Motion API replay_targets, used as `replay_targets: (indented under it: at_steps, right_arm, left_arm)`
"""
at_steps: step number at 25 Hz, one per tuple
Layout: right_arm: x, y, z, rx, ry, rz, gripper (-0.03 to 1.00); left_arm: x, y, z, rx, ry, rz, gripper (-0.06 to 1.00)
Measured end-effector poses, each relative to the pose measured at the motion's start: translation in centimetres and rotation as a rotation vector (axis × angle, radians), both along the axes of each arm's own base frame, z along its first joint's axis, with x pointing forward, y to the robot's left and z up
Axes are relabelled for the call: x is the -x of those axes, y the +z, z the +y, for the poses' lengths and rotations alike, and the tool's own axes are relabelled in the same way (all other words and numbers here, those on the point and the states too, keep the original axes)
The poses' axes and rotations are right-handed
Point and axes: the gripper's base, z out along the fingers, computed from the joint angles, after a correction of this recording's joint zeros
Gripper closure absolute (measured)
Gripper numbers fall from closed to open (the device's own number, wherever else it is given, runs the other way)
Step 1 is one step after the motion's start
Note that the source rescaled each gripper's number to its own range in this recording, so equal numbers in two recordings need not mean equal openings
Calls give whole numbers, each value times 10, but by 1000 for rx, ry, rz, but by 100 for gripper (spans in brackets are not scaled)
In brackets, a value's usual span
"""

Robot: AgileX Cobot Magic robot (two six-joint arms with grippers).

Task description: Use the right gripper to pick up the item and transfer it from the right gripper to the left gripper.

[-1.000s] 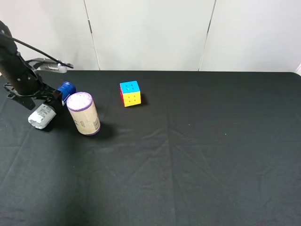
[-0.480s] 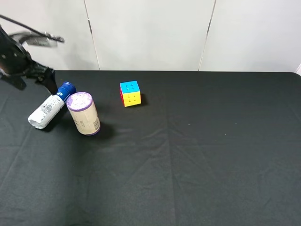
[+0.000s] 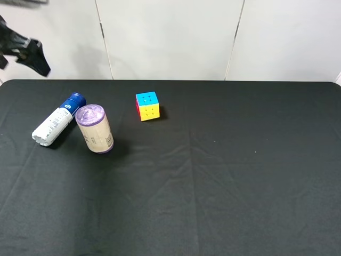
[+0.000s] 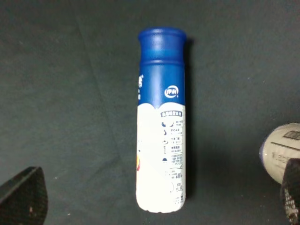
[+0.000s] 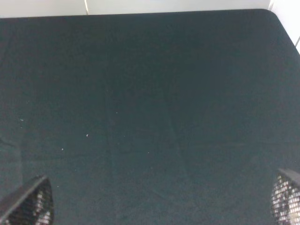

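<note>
On the black counter (image 3: 213, 176), nearest the camera, the canister (image 3: 94, 129) lies beside the item (image 3: 57, 119), cube (image 3: 147, 105) beyond. The left wrist view shows the label; the left claw (image 3: 24, 50) hangs apart above. Right claw (image 5: 154, 201) spread, holding nothing.

I make out very little lettering: the bottle (image 4: 161, 136), at the centre of the left wrist frame, carries a small oval white logo on its blue part and blocks of tiny blue print (too small to read). The canister (image 3: 95, 128) label is equally illegible.
</note>
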Motion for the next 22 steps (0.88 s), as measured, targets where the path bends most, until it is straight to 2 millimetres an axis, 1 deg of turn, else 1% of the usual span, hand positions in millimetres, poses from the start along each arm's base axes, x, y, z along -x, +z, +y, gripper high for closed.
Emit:
replay_targets:
  at_steps: [7,13,18,20,22]
  right_arm:
    - [0,0,0,0,0,0,-3]
    - [0,0,0,0,0,0,-3]
    - [0,0,0,0,0,0,-3]
    - [0,0,0,0,0,0,-3]
    - [0,0,0,0,0,0,-3]
  left_arm:
    - [36,52,-1,-3,-4,-143,-4]
    - [79,93,-2,-5,-10,-259,-4]
    - [113,114,-3,-7,-20,-300,-2]
    - [126,120,-4,-7,-21,-327,2]
    - [138,122,-4,-8,-21,-342,5]
